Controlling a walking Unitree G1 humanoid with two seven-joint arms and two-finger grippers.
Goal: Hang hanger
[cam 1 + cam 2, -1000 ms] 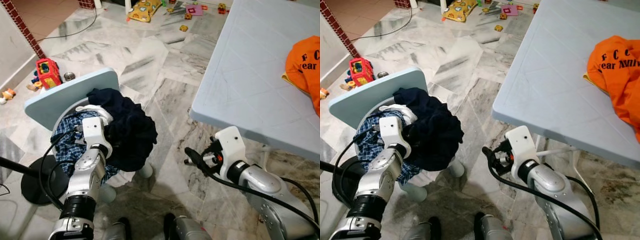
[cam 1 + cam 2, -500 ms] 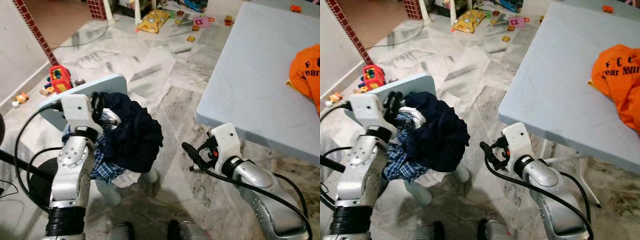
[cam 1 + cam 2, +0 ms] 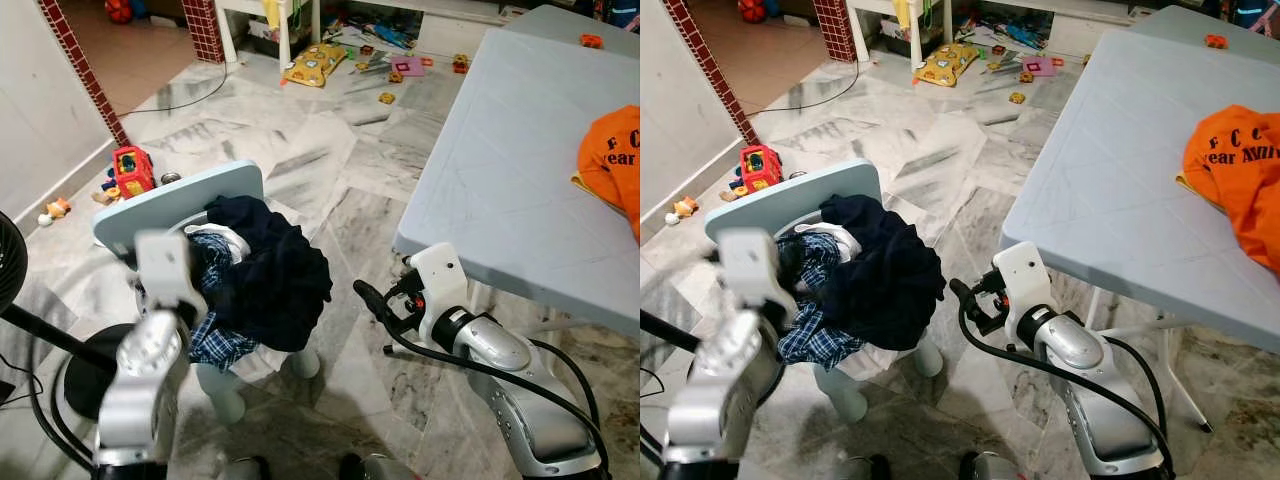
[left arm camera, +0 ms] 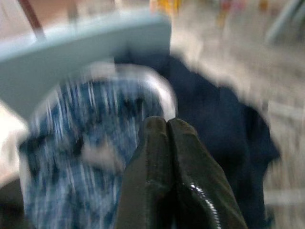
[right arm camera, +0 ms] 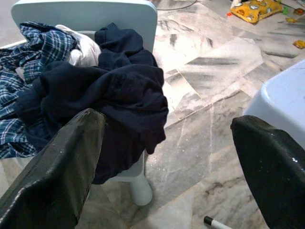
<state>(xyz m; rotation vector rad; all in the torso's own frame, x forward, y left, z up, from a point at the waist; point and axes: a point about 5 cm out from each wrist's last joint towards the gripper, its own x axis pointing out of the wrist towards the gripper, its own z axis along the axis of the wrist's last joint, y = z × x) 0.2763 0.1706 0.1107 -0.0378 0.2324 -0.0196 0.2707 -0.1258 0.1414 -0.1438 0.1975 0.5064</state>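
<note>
Left end effector (image 4: 167,125) is up over the chair, fingers pressed together with nothing between them, and the whole arm is smeared with motion blur, so it is on the move right now. A second ago that arm sat low against the clothes pile; half a second ago it had lifted beside the chair back, and now its wrist block hangs in front of the checked shirt (image 3: 215,335). In the wrist view the closed fingertips point at the white curved edge (image 4: 159,88) between the checked shirt and the dark navy garment (image 3: 275,275), so my guess is it is probing the heap for something to pick. Right end effector (image 3: 962,296) waits low between chair and bench, fingers spread wide and empty, hardly changed apart from drifting nearer the chair. The camera has tipped up too: more floor, toys (image 3: 130,170) and the brick-edged doorway come into view than before. As for the hanger, I cannot make one out anywhere; if there is one, it may be buried in the pile on the little blue chair (image 3: 165,200). An orange shirt (image 3: 1240,165) lies on the grey bench (image 3: 1110,190), well away from both arms. So the hanging has not begun; this looks like searching.
</note>
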